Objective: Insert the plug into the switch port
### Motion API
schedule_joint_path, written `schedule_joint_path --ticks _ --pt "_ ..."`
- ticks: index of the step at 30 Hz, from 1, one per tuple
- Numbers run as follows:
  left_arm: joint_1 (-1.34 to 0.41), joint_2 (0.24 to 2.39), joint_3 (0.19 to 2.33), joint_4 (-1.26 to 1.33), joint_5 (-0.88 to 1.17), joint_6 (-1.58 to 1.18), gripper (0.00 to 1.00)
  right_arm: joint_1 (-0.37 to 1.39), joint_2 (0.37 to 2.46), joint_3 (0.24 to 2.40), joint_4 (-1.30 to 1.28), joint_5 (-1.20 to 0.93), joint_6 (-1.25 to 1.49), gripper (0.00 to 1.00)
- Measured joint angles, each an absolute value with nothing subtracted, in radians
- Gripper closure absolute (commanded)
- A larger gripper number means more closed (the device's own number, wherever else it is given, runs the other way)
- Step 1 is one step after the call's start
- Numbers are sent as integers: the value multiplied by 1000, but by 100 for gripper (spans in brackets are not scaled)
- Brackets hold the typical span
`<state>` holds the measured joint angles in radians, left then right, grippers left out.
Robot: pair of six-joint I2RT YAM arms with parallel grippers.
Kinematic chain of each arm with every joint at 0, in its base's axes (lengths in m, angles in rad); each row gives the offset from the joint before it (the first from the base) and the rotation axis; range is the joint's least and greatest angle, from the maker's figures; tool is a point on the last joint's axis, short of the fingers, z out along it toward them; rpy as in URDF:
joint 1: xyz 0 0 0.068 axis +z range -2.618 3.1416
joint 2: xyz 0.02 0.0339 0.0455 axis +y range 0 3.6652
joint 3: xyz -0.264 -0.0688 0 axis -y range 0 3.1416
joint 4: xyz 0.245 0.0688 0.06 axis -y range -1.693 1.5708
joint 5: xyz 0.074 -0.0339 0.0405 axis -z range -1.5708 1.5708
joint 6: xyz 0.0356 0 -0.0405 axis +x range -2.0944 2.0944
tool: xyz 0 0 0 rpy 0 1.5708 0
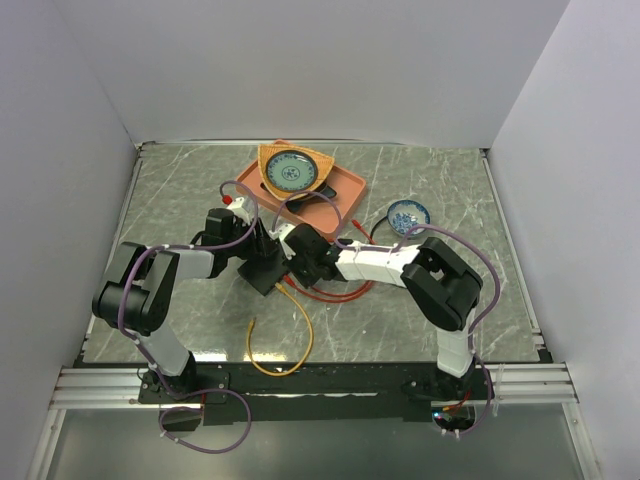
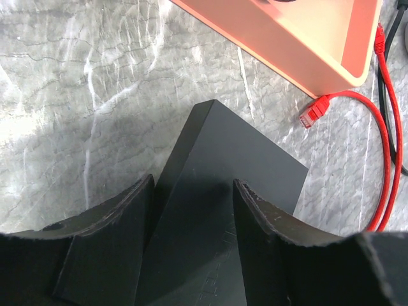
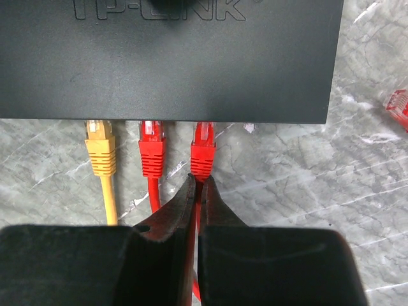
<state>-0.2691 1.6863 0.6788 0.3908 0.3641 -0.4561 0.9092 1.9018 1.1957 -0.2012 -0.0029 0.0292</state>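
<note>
The black switch box [image 3: 191, 57] lies on the marble table, and it also shows in the top view [image 1: 265, 270]. Its port edge faces my right wrist camera. A yellow plug [image 3: 100, 148], a red plug [image 3: 153, 150] and a second red plug [image 3: 203, 153] sit in its ports side by side. My right gripper [image 3: 199, 182] is shut on the red cable just behind the second red plug. My left gripper [image 2: 193, 188] is closing on the switch box [image 2: 236, 159], one finger on each side. The port openings themselves are hidden under the box's edge.
An orange tray [image 1: 345, 185] with a blue patterned plate [image 1: 292, 170] stands just behind the switch, close to my left gripper [image 1: 258, 245]. A loose red plug [image 2: 313, 111] lies by the tray's corner. A small blue bowl [image 1: 408, 214] sits right. A yellow cable [image 1: 300, 335] loops towards the near edge.
</note>
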Motion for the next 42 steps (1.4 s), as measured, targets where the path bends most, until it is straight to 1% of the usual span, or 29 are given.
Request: schedule_joint_path --ticks 11,21,29,33,34,36,37,39,42 --pt "-264 1692 679 402 360 -445 46 894 1930 1263 -267 -23 24 100" --pt "-257 1699 679 415 360 -437 47 892 1948 1270 -257 -31 15 100" --pt "-255 1713 684 434 362 -430 51 886 1949 1270 -246 -54 -24 100" --pt "-255 1725 697 435 365 -429 55 884 1949 1270 -242 -59 -27 100" --pt "-255 1728 701 437 366 -429 58 883 1950 1270 -241 -62 -27 100" --pt "-256 1734 707 439 367 -429 61 879 1950 1271 -239 -68 -24 100" --pt "-256 1736 708 441 367 -428 66 877 1950 1271 -238 -70 -23 100" --pt "-256 1740 710 444 369 -427 70 876 1951 1272 -238 -71 -19 100" --pt "-256 1748 717 451 372 -427 71 872 1952 1272 -234 -73 -10 100"
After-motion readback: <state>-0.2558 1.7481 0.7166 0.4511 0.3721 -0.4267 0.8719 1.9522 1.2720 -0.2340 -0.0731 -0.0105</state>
